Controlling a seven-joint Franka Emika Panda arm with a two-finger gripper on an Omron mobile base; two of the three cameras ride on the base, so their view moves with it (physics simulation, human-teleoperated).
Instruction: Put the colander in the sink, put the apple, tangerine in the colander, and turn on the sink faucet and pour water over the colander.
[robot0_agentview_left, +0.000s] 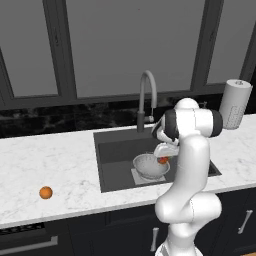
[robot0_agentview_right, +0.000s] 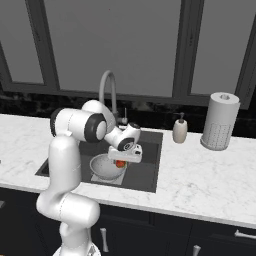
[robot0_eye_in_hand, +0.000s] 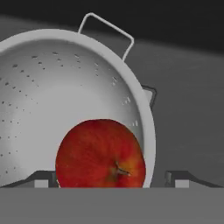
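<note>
Here the apple (robot0_eye_in_hand: 100, 153) sits between the two fingertips of the hand (robot0_eye_in_hand: 111, 177), right above the inner slope of the colander (robot0_eye_in_hand: 52, 96). In the hand view the tips stand well out to either side of the fruit with a visible gap, so the hand looks released, its fingers spread wide and pressing on nothing. Whether the apple is already resting on the metal or is just dropping free, I cannot tell. It hangs near the colander's rim on the robot's side, which fits a drop made from directly overhead.

The colander (robot0_agentview_left: 150, 166) stands upright in the sink (robot0_agentview_left: 117, 150), on the lighter square plate at the bottom of the basin. One wire handle (robot0_eye_in_hand: 107, 28) points away from the camera. Apart from the apple, its bowl looks empty.

The faucet (robot0_agentview_left: 146, 97) arches over the back edge of the sink, and no water shows at its spout. The tangerine (robot0_agentview_left: 46, 192) lies alone on the white marble counter (robot0_agentview_left: 60, 165), well to the left of the sink, so it seems the next thing to fetch. A soap bottle (robot0_agentview_right: 180, 131) and a paper-towel roll (robot0_agentview_right: 220, 121) stand to the right of the basin.
</note>
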